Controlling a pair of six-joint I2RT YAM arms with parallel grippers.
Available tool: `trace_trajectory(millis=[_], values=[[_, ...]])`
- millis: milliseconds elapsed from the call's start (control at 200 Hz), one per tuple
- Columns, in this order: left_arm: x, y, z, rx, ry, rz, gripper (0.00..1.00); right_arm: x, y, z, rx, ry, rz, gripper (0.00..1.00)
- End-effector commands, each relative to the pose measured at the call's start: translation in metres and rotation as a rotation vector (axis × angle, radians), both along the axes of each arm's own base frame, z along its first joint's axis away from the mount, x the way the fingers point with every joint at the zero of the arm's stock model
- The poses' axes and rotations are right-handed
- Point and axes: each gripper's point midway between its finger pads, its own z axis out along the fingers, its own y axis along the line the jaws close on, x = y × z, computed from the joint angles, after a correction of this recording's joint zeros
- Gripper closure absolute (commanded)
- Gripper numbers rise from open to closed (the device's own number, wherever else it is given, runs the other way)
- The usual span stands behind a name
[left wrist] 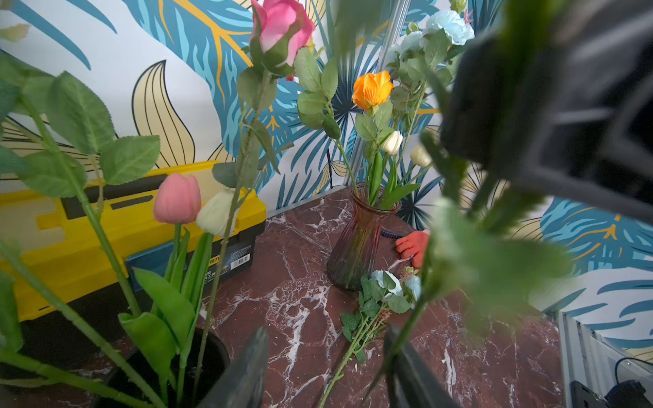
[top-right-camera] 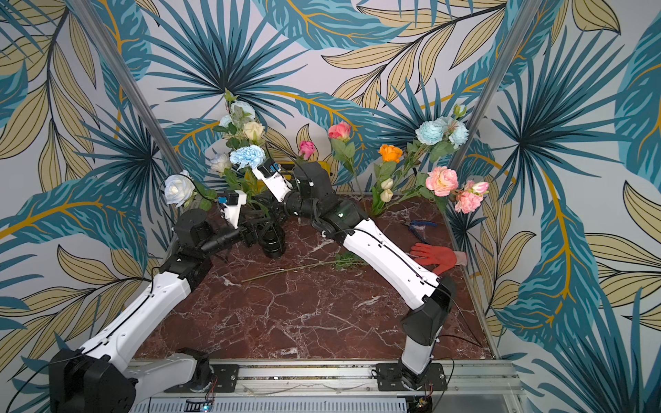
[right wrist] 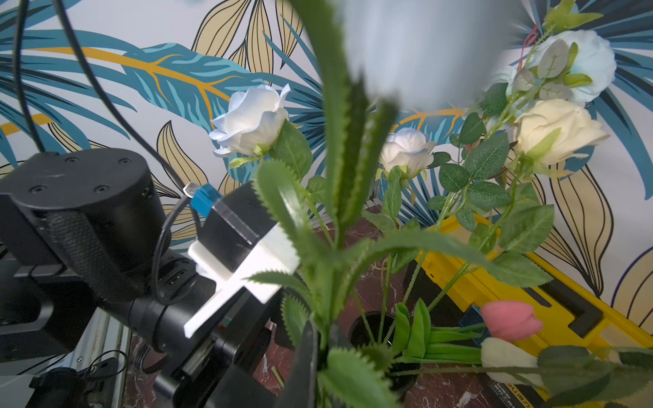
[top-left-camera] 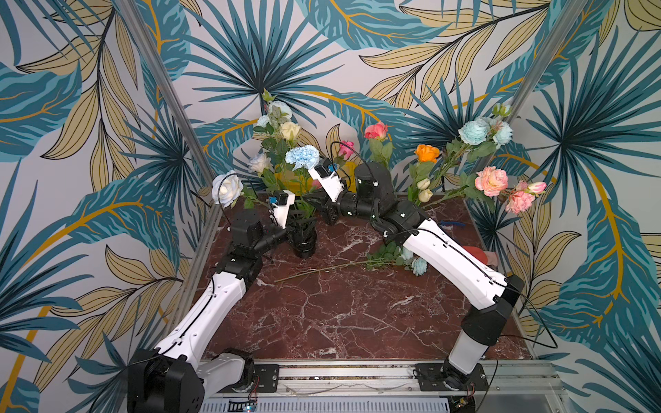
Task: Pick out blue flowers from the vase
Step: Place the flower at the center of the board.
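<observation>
My right fingers [right wrist: 311, 356] are pinched tight on the green stem of a blue flower [top-left-camera: 302, 157]. Its fluffy blue head stands high above the black vase [top-left-camera: 304, 248], which sits at the back left of the surface [top-left-camera: 339, 314]. The stem has long leaves with jagged edges. In my right wrist view the head is only a big blur above me.

My left fingers [top-left-camera: 295, 229] are down low, right by the mouth of the black vase. They stand partly apart, not wide and not tight. In my left wrist view the same green stem runs down between them, close to one finger. They do not squeeze it. I cannot see the bottom end of the stem.

A second blue flower [top-left-camera: 419, 266] lies flat on the surface, partly under my right arm. Its long thin stem points toward my left side.

A blue bunch [top-left-camera: 474, 131] stands tall at the back right in a glass vase [left wrist: 357, 240], together with an orange rose [top-left-camera: 427, 153]. Pink flowers [top-left-camera: 491, 180] lean out just beside them.

The black vase also holds a pink tulip [left wrist: 176, 197] and a cream rose [top-left-camera: 289, 130]. A yellow box [left wrist: 106, 240] sits behind it. A red glove [top-right-camera: 434, 255] lies near the right edge of the surface.
</observation>
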Motion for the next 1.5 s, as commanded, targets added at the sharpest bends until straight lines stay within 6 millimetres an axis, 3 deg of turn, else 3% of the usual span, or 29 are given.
trace_trajectory(millis=[0,160,205,290,426,541,681,926,1247,1392,1497], values=[[-0.002,-0.007,0.017,-0.01,-0.039,-0.035,0.6,-0.012,-0.005,0.019,0.054,-0.022,0.007,0.91],[-0.006,-0.019,0.019,-0.016,-0.034,-0.08,0.84,-0.011,-0.007,0.017,0.055,-0.023,-0.007,0.9],[-0.006,-0.021,0.019,-0.016,-0.032,-0.086,1.0,-0.01,-0.008,0.016,0.053,-0.024,-0.011,0.9],[-0.007,-0.021,0.02,-0.021,-0.031,-0.082,1.0,-0.009,-0.01,0.014,0.049,-0.02,-0.031,0.86],[-0.01,-0.017,0.023,-0.016,-0.051,-0.061,1.0,-0.006,-0.027,0.005,0.039,-0.016,-0.11,0.59],[-0.008,-0.01,0.014,0.014,-0.064,-0.012,1.0,-0.007,-0.055,-0.009,0.009,-0.025,-0.219,0.45],[-0.009,-0.003,-0.001,0.052,-0.046,0.031,1.0,-0.021,-0.097,-0.019,-0.009,-0.029,-0.337,0.4],[-0.017,-0.026,-0.066,0.38,0.038,0.024,1.0,-0.047,-0.174,-0.013,-0.017,-0.048,-0.541,0.39],[-0.04,-0.054,-0.155,0.818,0.131,-0.085,1.0,-0.05,-0.264,-0.046,0.077,0.095,-0.796,0.39],[-0.046,-0.064,-0.191,0.984,0.14,-0.131,1.0,-0.059,-0.291,-0.037,0.156,0.088,-0.842,0.39],[-0.049,-0.074,-0.212,1.121,0.101,-0.156,1.0,-0.061,-0.293,-0.038,0.147,0.091,-0.839,0.39]])
